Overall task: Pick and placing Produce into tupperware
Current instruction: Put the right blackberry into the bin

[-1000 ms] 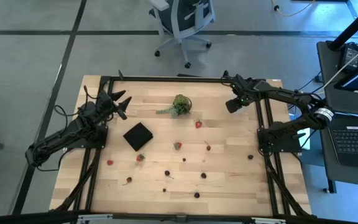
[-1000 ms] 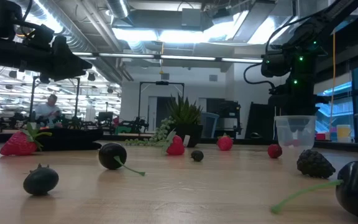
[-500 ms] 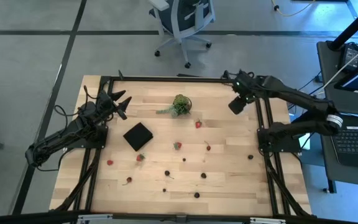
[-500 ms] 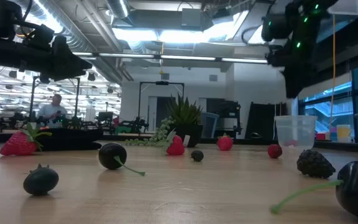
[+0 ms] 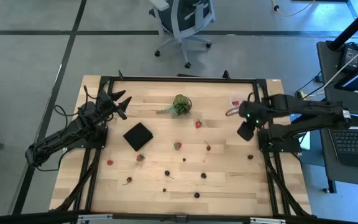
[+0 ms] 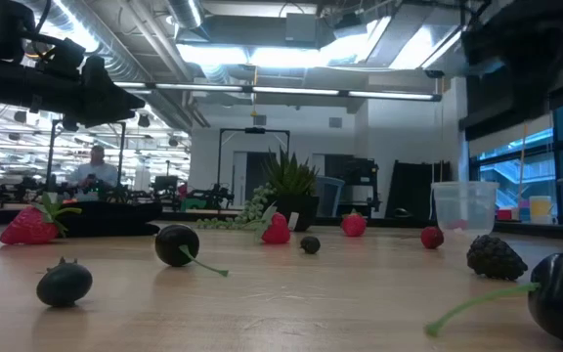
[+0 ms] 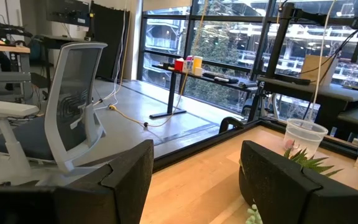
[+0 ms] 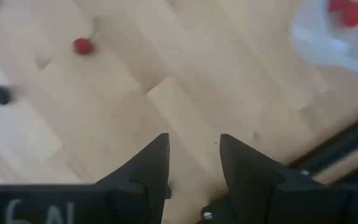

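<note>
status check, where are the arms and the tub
Right gripper open, empty, over bare wood near the tub. Red berry in tub. Left gripper parked open. Nothing in the way.

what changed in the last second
The right gripper swung away from over the tub toward the near side of the table, open and empty; the tub, now uncovered, holds a red berry. The left gripper and scattered berries stayed put.
</note>
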You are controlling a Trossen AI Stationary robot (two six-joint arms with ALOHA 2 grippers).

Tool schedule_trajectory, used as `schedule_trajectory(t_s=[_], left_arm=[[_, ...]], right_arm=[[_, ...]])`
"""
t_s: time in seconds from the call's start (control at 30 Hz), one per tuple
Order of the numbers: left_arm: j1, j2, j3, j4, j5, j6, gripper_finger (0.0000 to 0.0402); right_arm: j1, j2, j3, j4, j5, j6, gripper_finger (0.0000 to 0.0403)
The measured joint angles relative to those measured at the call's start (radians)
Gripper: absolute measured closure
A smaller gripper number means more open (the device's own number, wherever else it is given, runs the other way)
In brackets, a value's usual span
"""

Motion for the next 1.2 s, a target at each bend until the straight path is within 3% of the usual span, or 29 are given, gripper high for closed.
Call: schedule_trajectory(t_s=[0.2,0.37,0.6,0.8,1.2], left_arm=[[0.0,0.0,0.0,0.0,0.0,0.0,0.0166],[0.0,0.0,0.0,0.0,0.0,0.0,0.0166],[0.0,0.0,0.0,0.0,0.0,-0.001,0.0166],[0.0,0.0,0.0,-0.001,0.0,-0.001,0.0166],[0.0,0.0,0.0,-0.001,0.0,-0.001,0.0166]], right_arm=[[0.147,-0.011,-0.093,0.108,0.002,0.065,0.0258],[0.194,-0.008,-0.212,0.22,-0.009,0.092,0.0248],[0.213,-0.008,-0.338,0.243,-0.08,0.109,0.0173],[0.231,-0.008,-0.392,0.279,-0.082,0.224,0.0129],[0.341,0.005,-0.399,0.263,-0.081,0.453,0.0144]])
